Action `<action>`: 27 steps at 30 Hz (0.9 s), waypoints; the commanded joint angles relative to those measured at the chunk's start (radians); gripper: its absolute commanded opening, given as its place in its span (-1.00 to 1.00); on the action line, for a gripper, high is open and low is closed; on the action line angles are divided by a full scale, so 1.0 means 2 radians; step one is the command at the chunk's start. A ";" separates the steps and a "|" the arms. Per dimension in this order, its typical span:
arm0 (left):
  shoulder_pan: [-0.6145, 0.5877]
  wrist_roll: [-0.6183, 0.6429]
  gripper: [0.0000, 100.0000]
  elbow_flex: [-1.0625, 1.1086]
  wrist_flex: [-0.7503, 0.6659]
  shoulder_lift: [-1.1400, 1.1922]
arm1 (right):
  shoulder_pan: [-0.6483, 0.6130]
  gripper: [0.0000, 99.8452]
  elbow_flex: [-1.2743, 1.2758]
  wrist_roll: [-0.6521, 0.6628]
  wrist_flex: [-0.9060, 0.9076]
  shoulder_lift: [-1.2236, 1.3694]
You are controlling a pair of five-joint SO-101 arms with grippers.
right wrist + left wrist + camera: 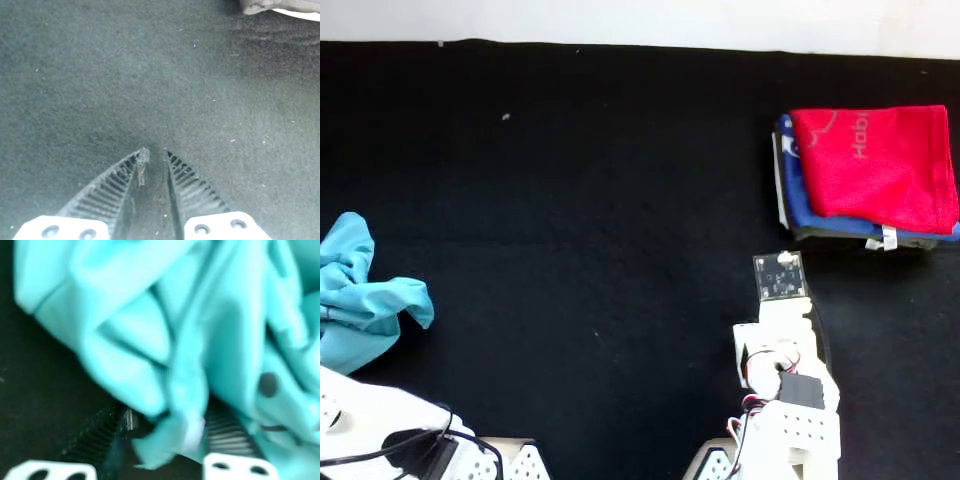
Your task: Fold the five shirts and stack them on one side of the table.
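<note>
A crumpled teal shirt [360, 300] lies at the table's left edge. In the left wrist view a bunched fold of this teal shirt [200, 330] sits between the ribbed fingers [227, 430] of my left gripper [170, 437], which is closing on it. At the far right is a stack of folded shirts with a red shirt [875, 165] on top and a blue shirt [800, 190] under it. My right gripper [155, 152] hangs just above the bare black cloth with its tips nearly touching and nothing between them. The right arm [785, 340] stands just in front of the stack.
The black tablecloth [600, 200] covers the whole table, with wide free room in the middle. A corner of the stack [280, 6] shows beyond the right gripper. The left arm's white base [380, 430] and cables sit at the front left corner.
</note>
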 commanded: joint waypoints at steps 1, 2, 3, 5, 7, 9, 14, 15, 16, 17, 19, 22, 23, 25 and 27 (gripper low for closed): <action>0.016 -0.007 -0.99 -0.023 0.025 -0.010 | 0.003 -0.88 0.035 0.003 -0.011 0.002; 0.020 -0.007 -0.95 -0.025 0.038 -0.013 | 0.003 -0.88 0.035 0.003 -0.011 0.002; 0.023 -0.007 -0.96 -0.030 0.051 -0.020 | 0.003 -0.88 0.035 0.003 -0.011 0.002; 0.030 -0.007 -0.99 -0.040 0.082 -0.037 | 0.003 -0.88 0.035 0.003 -0.012 0.002; 0.039 -0.006 -0.98 -0.051 0.117 -0.059 | 0.003 -0.88 0.035 0.003 -0.012 0.002; 0.053 -0.006 -0.98 -0.062 0.157 -0.086 | 0.003 -0.88 0.035 0.003 -0.012 0.002; 0.123 -0.005 -0.98 -0.091 0.258 -0.172 | 0.003 -0.88 0.035 0.003 -0.012 0.002; 0.145 -0.005 -0.98 -0.097 0.274 -0.191 | 0.003 -0.88 0.035 0.003 -0.012 0.002; 0.173 -0.003 -0.98 -0.102 0.289 -0.211 | 0.003 -0.88 0.035 0.003 -0.012 0.002; 0.201 0.007 -0.98 -0.108 0.299 -0.231 | 0.003 -0.88 0.035 0.003 -0.012 0.002; 0.263 0.038 -0.98 -0.115 0.307 -0.270 | 0.003 -0.88 0.035 0.003 -0.012 0.002; 0.375 0.069 -0.98 -0.117 0.306 -0.321 | 0.003 -0.88 0.035 0.003 -0.012 0.002; 0.417 0.077 -0.98 -0.117 0.306 -0.335 | 0.003 -0.88 0.035 0.003 -0.012 0.002; 0.498 0.090 -0.98 -0.117 0.306 -0.357 | 0.003 -0.88 0.035 0.003 -0.012 0.002; 0.577 0.101 -0.98 -0.117 0.301 -0.369 | 0.003 -0.88 0.035 0.003 -0.012 0.002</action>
